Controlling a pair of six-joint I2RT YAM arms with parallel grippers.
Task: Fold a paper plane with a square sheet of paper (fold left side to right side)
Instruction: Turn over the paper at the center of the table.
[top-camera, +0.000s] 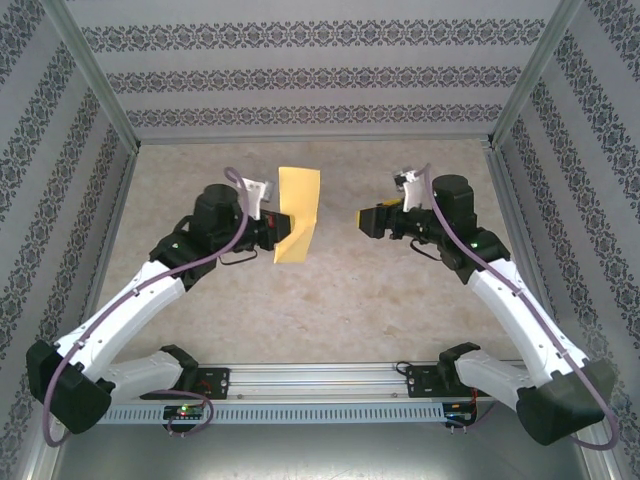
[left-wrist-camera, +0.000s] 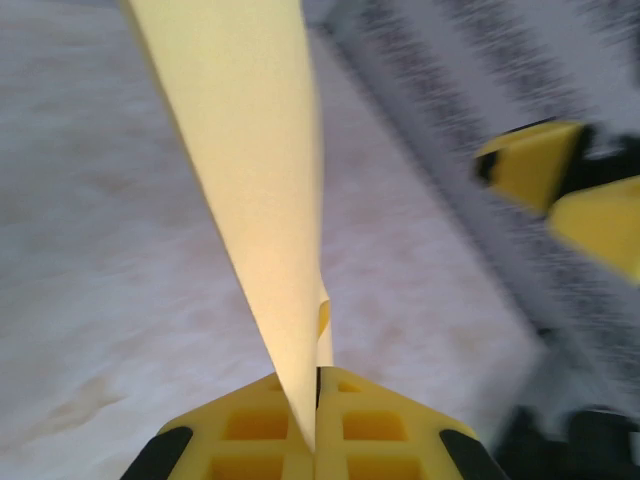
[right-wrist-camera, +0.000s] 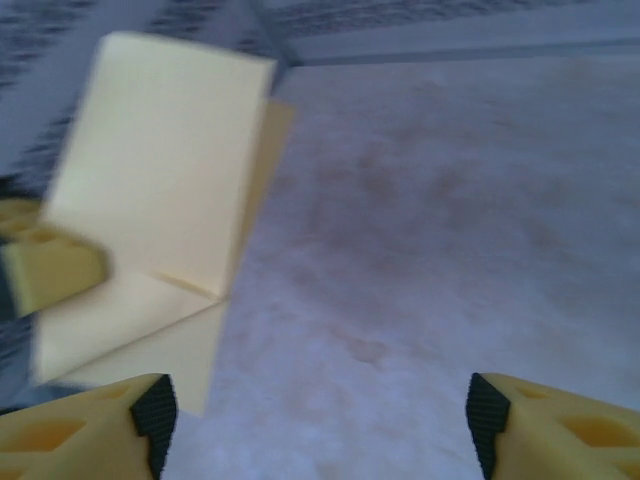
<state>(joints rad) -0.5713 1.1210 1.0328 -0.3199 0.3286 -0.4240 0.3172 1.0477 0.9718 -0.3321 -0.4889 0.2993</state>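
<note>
**A:** Starting with the top view, where is the sheet of paper?

**B:** It is pinched in the left gripper, whose fingers are pressed together on its edge, and held clear of the table. It is yellow-orange and folded. The part farther from the left gripper is a flat, pale panel. The part nearest it bends over and looks darker.

**A:** And the right gripper?

**B:** It faces the left gripper from across the gap, apart from it and from the paper.

**A:** What does the left wrist view show?

**B:** The sheet of paper rises edge-on out of the left gripper as a long, matte, unmarked wedge. It widens away from the fingers, which are closed on it with no gap. A sliver of a second layer peeks out just above the pinch. The right gripper sits blurred beyond the left gripper, up and to the right.

**A:** And the right wrist view?

**B:** The right gripper has its fingers spread wide, with bare table between them. The sheet of paper is blurred, pale yellow and doubled. One layer shows past the other along the edge far from the left gripper. A crease runs across the sheet level with the left gripper's finger, and a flap angles away below it.
</note>
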